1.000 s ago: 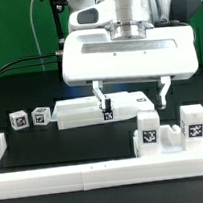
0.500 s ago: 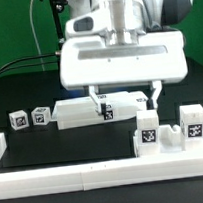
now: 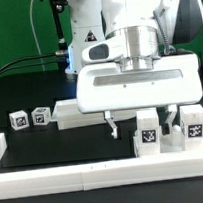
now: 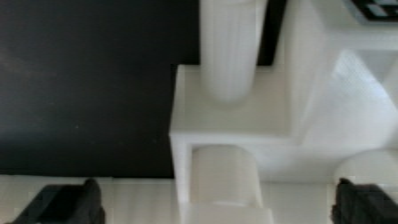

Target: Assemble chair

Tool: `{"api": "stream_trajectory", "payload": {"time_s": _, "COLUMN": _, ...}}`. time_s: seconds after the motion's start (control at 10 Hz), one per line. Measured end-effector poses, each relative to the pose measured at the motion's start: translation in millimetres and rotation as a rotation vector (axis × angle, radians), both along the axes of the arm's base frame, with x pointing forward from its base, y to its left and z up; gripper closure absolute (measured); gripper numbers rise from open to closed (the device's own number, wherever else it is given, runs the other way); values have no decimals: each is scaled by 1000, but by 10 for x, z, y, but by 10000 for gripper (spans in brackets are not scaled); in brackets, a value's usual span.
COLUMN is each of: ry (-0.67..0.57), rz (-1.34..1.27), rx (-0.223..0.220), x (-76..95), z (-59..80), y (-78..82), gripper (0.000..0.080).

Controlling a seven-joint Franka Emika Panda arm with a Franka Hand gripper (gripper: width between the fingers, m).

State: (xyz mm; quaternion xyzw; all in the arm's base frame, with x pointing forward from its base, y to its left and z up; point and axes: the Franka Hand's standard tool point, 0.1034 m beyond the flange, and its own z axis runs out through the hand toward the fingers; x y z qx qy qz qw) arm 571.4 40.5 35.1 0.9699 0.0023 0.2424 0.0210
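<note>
Hovering my gripper (image 3: pixel 142 126) (jaws spread wide, nothing held) above the tagged block (image 3: pixel 149 136), I worry a finger (image 3: pixel 173 117) may clip the neighbouring block (image 3: pixel 193 128) and knock it askew.

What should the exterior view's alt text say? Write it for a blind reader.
A white robot gripper, jaws open, hangs over a notched white chair piece at the exterior view's right on a black table. A flat white slab and two small tagged blocks lie toward the left, behind a white border rail.
</note>
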Motion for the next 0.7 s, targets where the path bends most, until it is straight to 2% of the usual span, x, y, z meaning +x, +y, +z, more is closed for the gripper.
{"api": "stream_trajectory", "payload": {"time_s": 0.2, "ry": 11, "rz": -17, "rx": 7, "x": 11, "z": -43, "y": -69, "gripper": 151}}
{"api": "stream_trajectory", "payload": {"time_s": 0.4, "ry": 24, "rz": -26, "rx": 17, "x": 7, "z": -215, "y": -13, "gripper": 151}}
{"api": "stream_trajectory", "payload": {"time_s": 0.5, "ry": 26, "rz": -28, "rx": 17, "x": 32, "z": -259, "y": -22, "gripper": 151}}
{"api": "stream_trajectory", "payload": {"time_s": 0.7, "ry": 27, "rz": -32, "rx": 20, "x": 38, "z": -281, "y": -15, "gripper": 163}}
